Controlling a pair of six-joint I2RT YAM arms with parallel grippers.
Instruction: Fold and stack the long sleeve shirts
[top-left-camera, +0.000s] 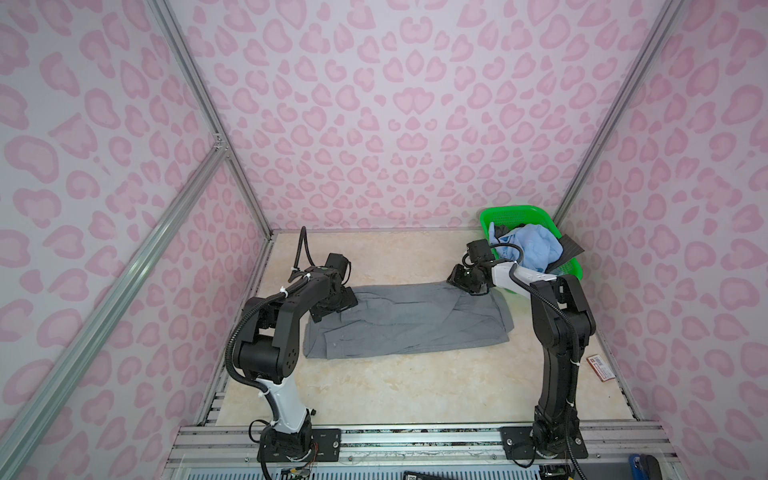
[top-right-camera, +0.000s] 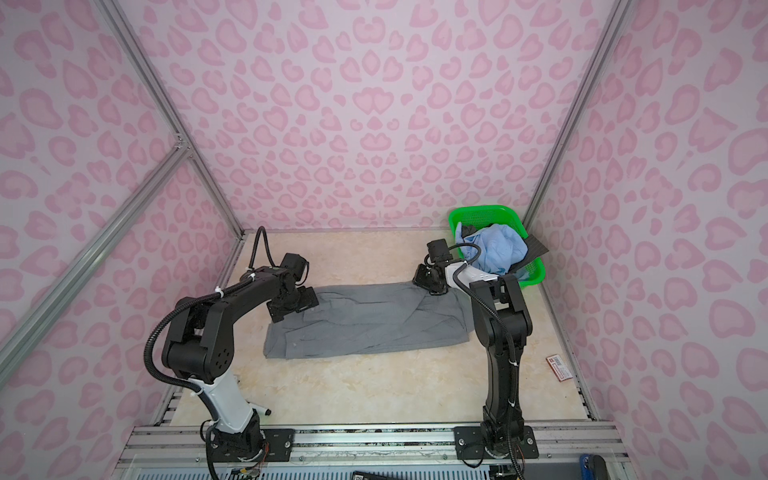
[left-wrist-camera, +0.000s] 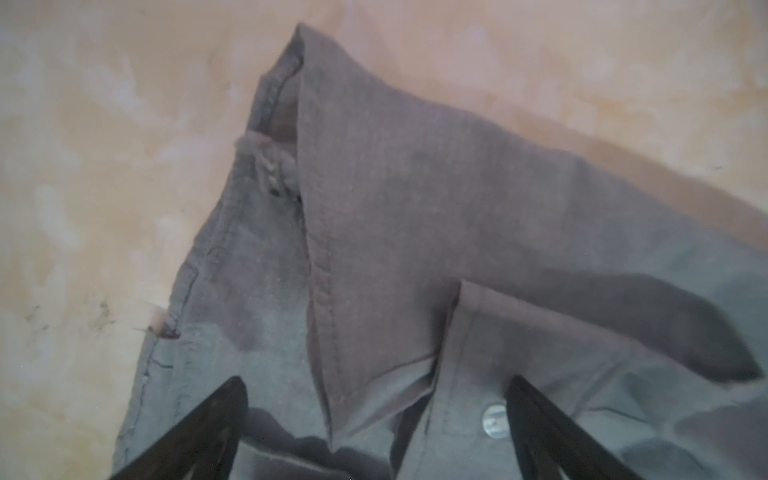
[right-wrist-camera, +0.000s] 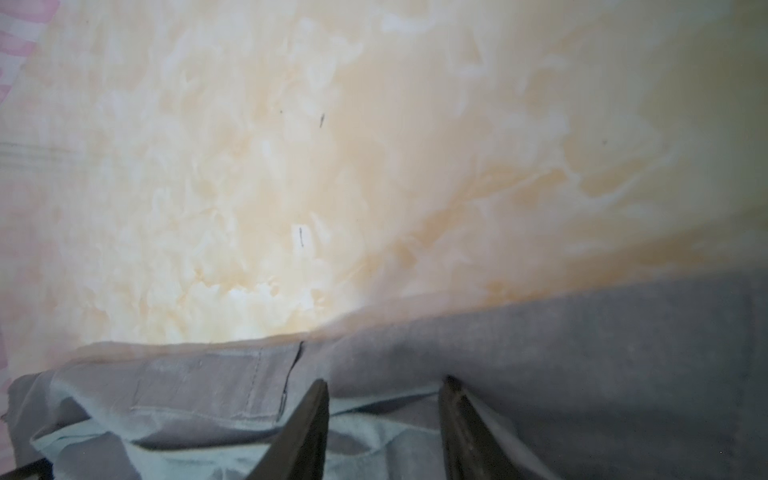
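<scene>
A mid-grey long sleeve shirt (top-left-camera: 407, 320) (top-right-camera: 370, 320) lies flat on the marble table, folded to a wide rectangle. My left gripper (top-left-camera: 336, 305) (top-right-camera: 293, 305) hovers low over its far left corner, by a cuff. In the left wrist view the left gripper (left-wrist-camera: 376, 382) is wide open above the cuff (left-wrist-camera: 374, 208) and its white button (left-wrist-camera: 494, 420). My right gripper (top-left-camera: 463, 282) (top-right-camera: 428, 280) sits at the shirt's far right edge. In the right wrist view the right gripper (right-wrist-camera: 385, 380) is part open, its fingers astride a loose fold of the grey cloth (right-wrist-camera: 582, 353).
A green basket (top-left-camera: 519, 212) (top-right-camera: 482, 210) stands in the far right corner. It holds a crumpled light blue shirt (top-left-camera: 536, 245) (top-right-camera: 498, 245) and a dark charcoal one (top-left-camera: 571, 245) (top-right-camera: 536, 245). A small red packet (top-left-camera: 600, 365) (top-right-camera: 561, 366) lies by the right wall.
</scene>
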